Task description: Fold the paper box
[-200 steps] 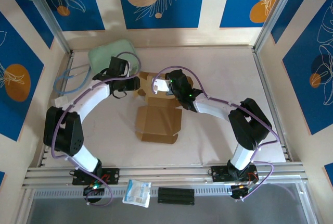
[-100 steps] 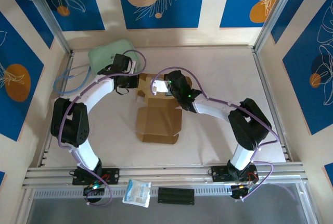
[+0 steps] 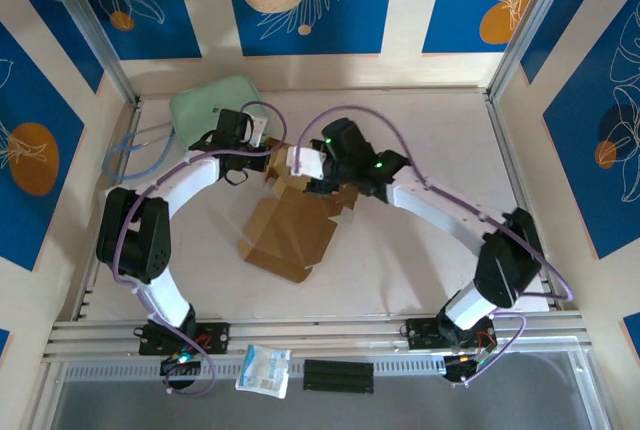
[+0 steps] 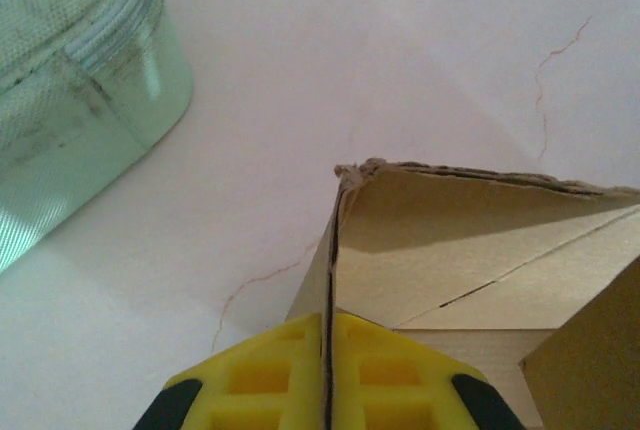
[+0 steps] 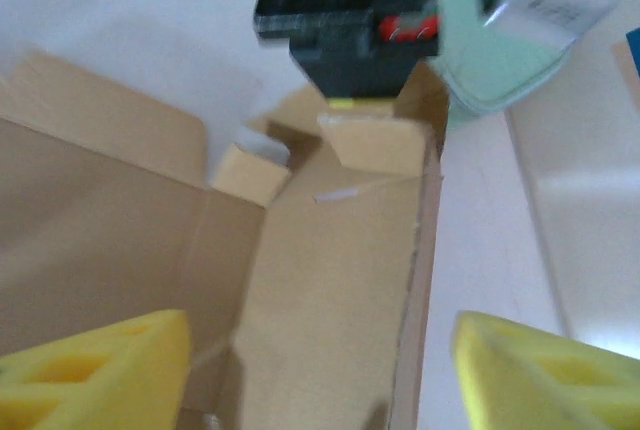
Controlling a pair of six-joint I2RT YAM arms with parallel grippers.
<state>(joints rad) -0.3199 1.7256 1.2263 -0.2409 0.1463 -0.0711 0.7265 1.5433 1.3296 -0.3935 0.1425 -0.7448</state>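
Paper box [image 3: 290, 235], brown kraft, partly folded on the surface [image 3: 400, 275]: left hand [image 4: 325, 375] pinches one raised flap edge, apparently anchoring it; right hand [image 5: 320, 365] hovers spread wide above the panels.

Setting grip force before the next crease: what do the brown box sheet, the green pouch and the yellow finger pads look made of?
The paper box looks like matte brown kraft card, with a fibrous, ragged edge. The pouch is mint, mesh-textured on top with a glossier side and a piped seam, so probably coated fabric or plastic. The finger pads are yellow with a moulded grid, perhaps plastic or rubber.
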